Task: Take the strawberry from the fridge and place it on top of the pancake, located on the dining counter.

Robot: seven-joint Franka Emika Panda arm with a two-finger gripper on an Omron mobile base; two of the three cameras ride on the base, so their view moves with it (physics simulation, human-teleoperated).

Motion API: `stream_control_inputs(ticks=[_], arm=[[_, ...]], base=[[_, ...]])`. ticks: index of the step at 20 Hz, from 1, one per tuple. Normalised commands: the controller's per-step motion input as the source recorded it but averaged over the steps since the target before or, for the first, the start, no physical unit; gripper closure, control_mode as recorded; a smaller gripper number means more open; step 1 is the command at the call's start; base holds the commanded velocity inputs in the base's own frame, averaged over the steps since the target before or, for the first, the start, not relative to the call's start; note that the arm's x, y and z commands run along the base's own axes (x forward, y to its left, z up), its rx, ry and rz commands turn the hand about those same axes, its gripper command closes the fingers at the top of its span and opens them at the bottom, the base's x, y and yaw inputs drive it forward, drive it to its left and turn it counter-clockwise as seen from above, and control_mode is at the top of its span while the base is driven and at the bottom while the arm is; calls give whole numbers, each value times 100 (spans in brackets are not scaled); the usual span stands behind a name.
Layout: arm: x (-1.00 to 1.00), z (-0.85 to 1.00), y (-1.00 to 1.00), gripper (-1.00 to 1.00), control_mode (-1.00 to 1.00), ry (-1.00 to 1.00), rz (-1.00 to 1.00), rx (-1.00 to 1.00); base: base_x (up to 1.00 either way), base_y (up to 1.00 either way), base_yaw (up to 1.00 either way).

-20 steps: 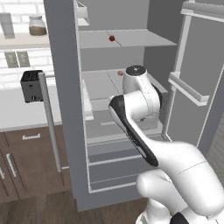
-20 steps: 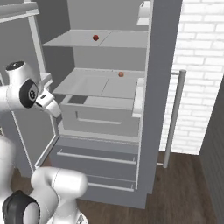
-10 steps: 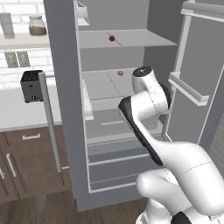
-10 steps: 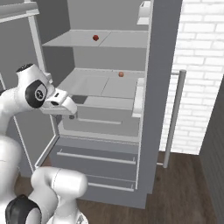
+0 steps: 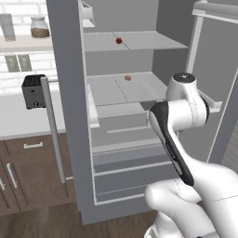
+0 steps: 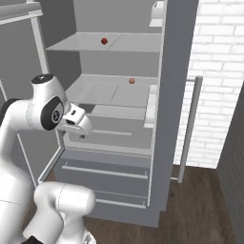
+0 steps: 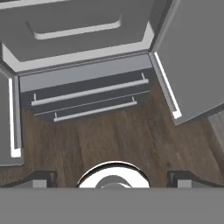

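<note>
Standing open with both doors swung wide, the fridge is showing pale shelves and grey drawers below. The strawberry is sitting on the upper shelf, a tiny rounded dark-red berry near the shelf's middle, toward the back edge; in the right base view it is lying left of the shelf's centre seam. A second small fruit, paler and orange-tan, is resting on the shelf below, near its back edge. The gripper is pointing down at the wooden floor in front of the drawers, its two dark fingertips standing wide apart and holding nothing. A black toaster is sitting on the white counter left of the fridge.
</note>
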Motion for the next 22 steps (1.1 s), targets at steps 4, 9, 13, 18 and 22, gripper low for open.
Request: stream_control_inputs(ticks=[4,9,13,18,22], arm=[[-41,0,-8,-100,-100,0,12,6],[-46,-3,-2,-100,-100,0,21,0],[-28,-7,0,-100,-100,-2,8,0],[-4,-15,1,-100,-100,-5,-1,-1],[0,-8,0,-100,-100,-5,-4,-2]], base=[[0,0,0],[0,0,0],[0,0,0],[0,0,0],[0,0,0]])
